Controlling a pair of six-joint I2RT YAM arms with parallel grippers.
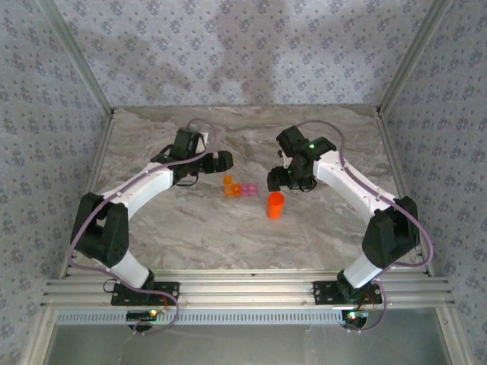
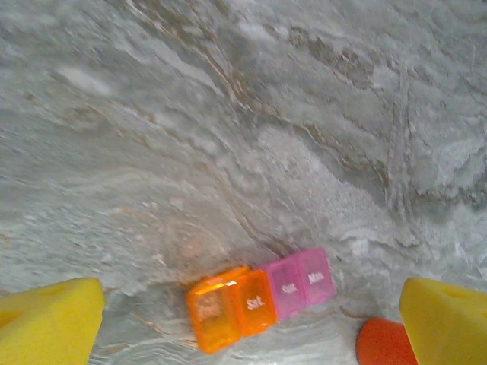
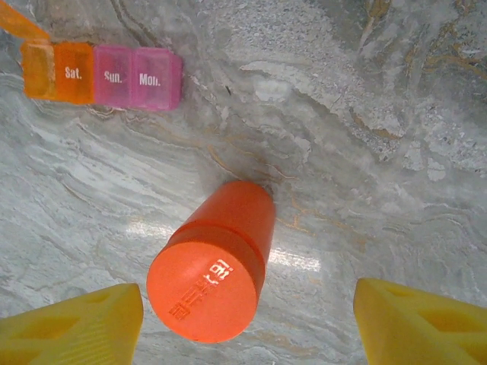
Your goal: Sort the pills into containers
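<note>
The right gripper (image 3: 247, 304) hangs over the upright orange pill bottle (image 3: 213, 262), its fingers apart on either side and not touching it. The step seems to be taking the bottle; next the fingers must lower and close on it. Just beyond lie the containers (image 3: 103, 72), where the end orange lid (image 3: 15, 23) looks raised. The left gripper (image 2: 251, 300) hovers over them, fully apart.

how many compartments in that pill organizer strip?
4, joined in one row: orange end compartment, orange Sat. compartment, pink Sun. compartment, pink Mon. compartment at the other end. Left wrist view shows both ends, so none looks hidden.
</note>
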